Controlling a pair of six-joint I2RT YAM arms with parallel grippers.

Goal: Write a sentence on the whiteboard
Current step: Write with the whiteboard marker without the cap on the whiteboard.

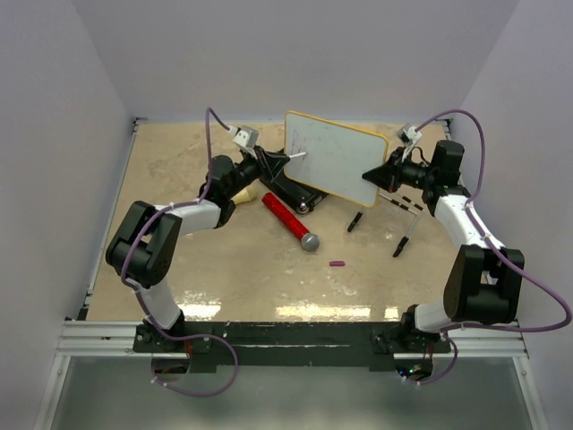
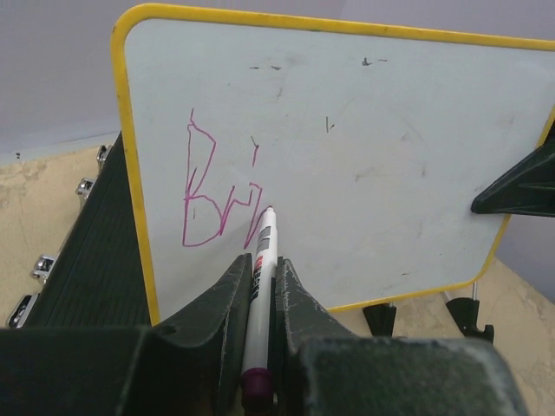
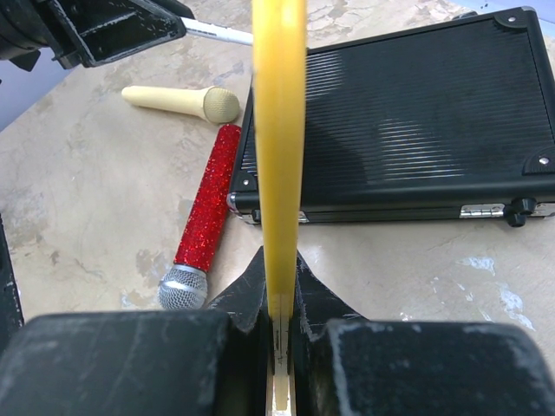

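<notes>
whiteboard (image 1: 338,157) white, yellow rim | sentence (image 2: 217,191) magenta | case (image 3: 408,121) black, ribbed

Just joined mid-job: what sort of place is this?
Probably a lab test cell: plain white walls box in a tan tabletop, an aluminium rail runs along its near edge, and props like the red microphone lie about.

Upright yellow-rimmed whiteboard (image 2: 373,113) carries the sentence (image 2: 217,195), only purple "Bri".

- Whiteboard (image 2: 347,130): a smooth white face is seen, rimmed in yellow plastic.
- Black case (image 3: 408,121): ribbed matt shell, metal corners.
- Red microphone (image 3: 206,204): glittered body, metal mesh head.
</notes>
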